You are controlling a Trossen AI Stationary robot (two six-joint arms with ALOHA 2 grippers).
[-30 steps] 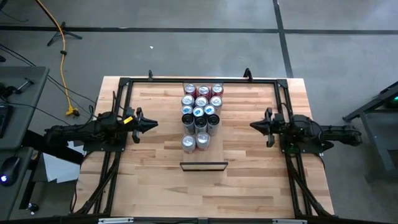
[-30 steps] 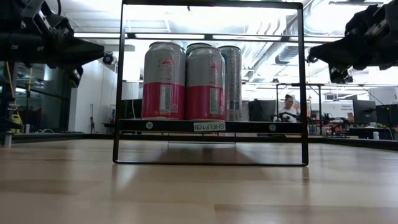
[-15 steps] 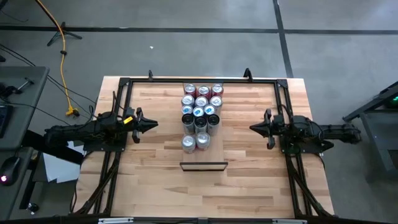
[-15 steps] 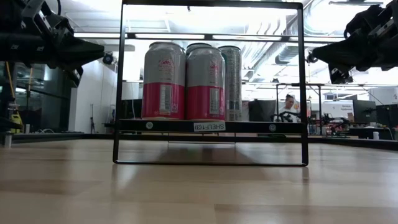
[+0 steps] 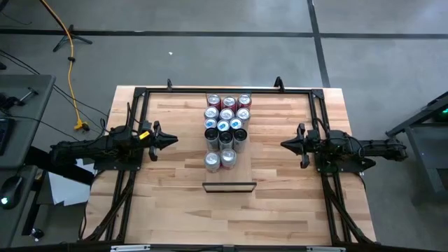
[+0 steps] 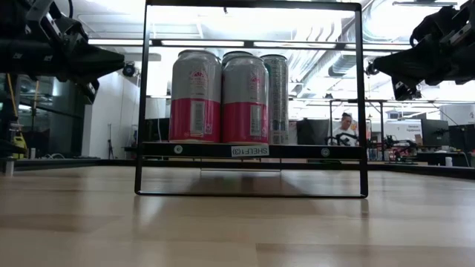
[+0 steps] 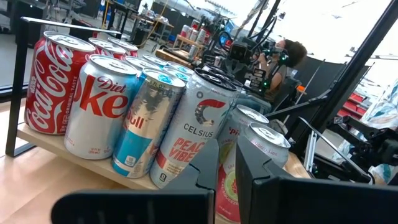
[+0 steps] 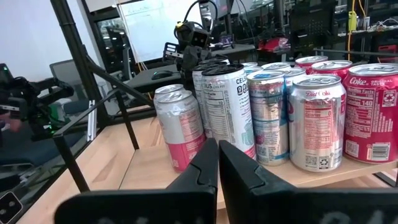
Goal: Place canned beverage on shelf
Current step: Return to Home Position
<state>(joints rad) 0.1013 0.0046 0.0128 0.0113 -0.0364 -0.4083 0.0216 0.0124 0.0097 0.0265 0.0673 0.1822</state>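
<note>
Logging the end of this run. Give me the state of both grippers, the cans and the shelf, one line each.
Left gripper: empty, raised left of the shelf.
Right gripper: shut, empty, raised right of the shelf.
Pink-and-white cans: two, upright, side by side at the shelf's front.
Other cans: upright, packed in rows behind them.
Shelf: loaded, raised in a black frame.

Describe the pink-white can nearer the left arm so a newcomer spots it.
On the table, find the shelf crowded with cans. Toward its dark strip, a pink-white pair stands apart from the rows; it is the can on the left tool's side.
</note>
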